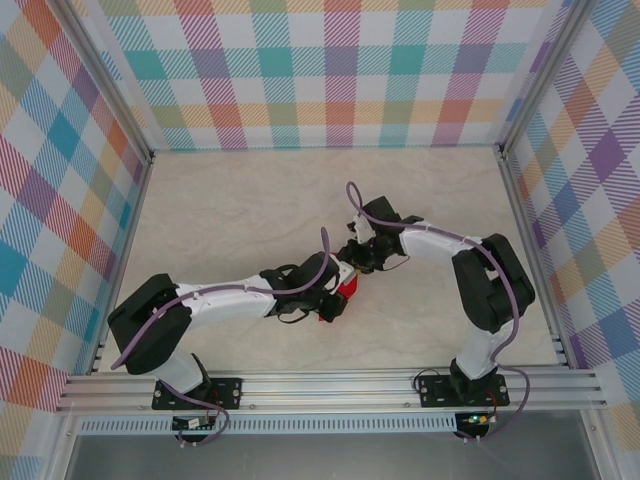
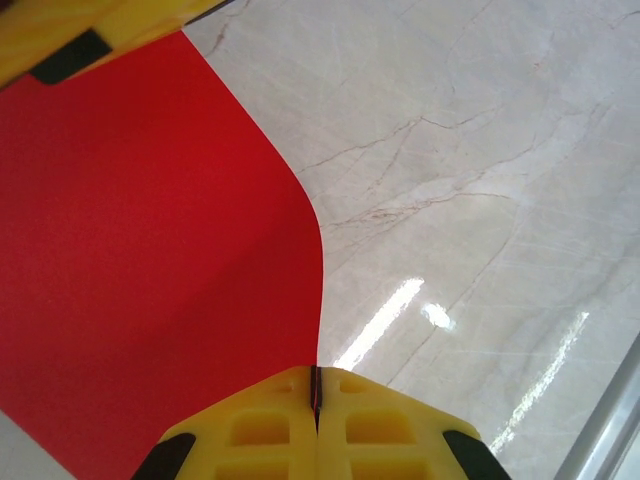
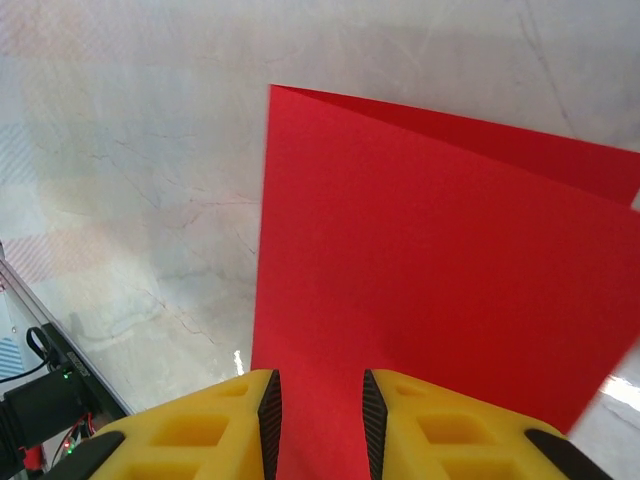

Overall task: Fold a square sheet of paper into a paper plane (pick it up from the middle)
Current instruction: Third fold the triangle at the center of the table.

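Pads of the left tool point(image 2: 316, 385) are pressed together on the edge of the red paper sheet point(image 2: 150, 250), which fans out ahead and to its left over the tabletop point(image 2: 480, 180). The right tool point(image 3: 321, 395) has its jaws partly apart, and the sheet runs between and ahead of them, doubled at its far edge. It looks thin, light and limp, so it should crease or slip easily. A gentle pinch near an edge seems best.
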